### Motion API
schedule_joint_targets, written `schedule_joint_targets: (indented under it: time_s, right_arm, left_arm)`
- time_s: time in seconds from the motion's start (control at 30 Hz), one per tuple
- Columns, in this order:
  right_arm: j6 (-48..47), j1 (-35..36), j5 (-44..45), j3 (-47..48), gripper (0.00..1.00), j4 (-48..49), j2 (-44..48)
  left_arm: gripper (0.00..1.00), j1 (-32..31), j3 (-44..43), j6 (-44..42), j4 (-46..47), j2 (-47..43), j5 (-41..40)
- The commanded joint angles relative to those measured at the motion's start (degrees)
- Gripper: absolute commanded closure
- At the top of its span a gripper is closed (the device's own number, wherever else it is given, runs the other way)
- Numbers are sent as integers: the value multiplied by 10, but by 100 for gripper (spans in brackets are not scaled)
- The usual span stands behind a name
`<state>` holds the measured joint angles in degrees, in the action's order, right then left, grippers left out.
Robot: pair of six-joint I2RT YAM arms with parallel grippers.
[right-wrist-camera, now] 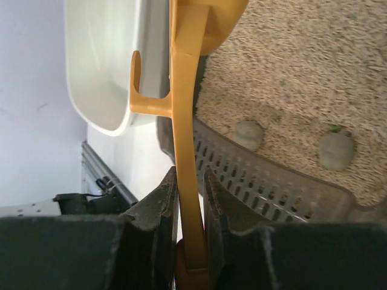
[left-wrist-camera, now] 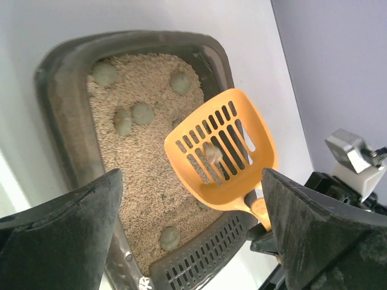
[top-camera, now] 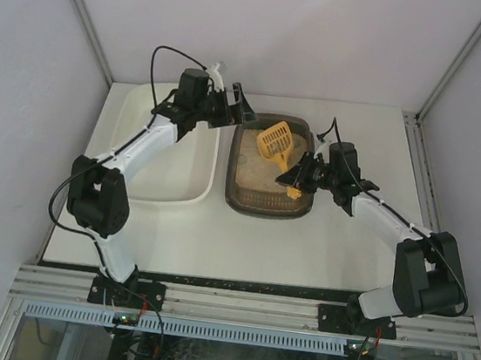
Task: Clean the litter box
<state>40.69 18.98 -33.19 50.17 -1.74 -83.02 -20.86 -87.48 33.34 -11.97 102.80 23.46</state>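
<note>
The dark brown-grey litter box (top-camera: 268, 208) with beige litter sits mid-table, also in the left wrist view (left-wrist-camera: 60, 78) and the right wrist view (right-wrist-camera: 272, 181). Several grey-green clumps (left-wrist-camera: 143, 112) lie in the litter. My right gripper (top-camera: 298, 177) is shut on the handle of an orange slotted scoop (top-camera: 277, 142), seen edge-on between its jaws (right-wrist-camera: 184, 121). The scoop head (left-wrist-camera: 224, 151) is held above the litter with one clump (left-wrist-camera: 211, 152) on it. My left gripper (top-camera: 236, 107) is open and empty above the box's far-left corner (left-wrist-camera: 190, 181).
A larger white tub (top-camera: 211, 168) stands just left of the litter box; it also shows in the right wrist view (right-wrist-camera: 103, 66). White walls enclose the table on three sides. Bare table lies in front of and right of the box.
</note>
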Motion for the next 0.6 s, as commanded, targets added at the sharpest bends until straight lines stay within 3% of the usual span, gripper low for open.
schedule_joint_targets:
  time_s: [0.0,0.2,0.4,0.47,0.57]
  right_arm:
    - [-63,3,68,8,100,-22,-3]
    - [-94,20,141,8,100,-47,-7]
    - [-96,21,118,19,100,-49,-22]
    - [-123,24,134,44,100,-97,-26]
    - [-192,59,237,102,100,-192,-23]
  left_arm:
    - [0,-1,-64,-34,-92,-80,-100]
    - [0,-1,-62,-85,-182,-127,-217]
    - [0,-1,-32,-115,-196,-148,-233]
    - [0,-1,-19,-119,-188,-156,-253]
    - [0,-4,-11,-138,-186,-165,-296]
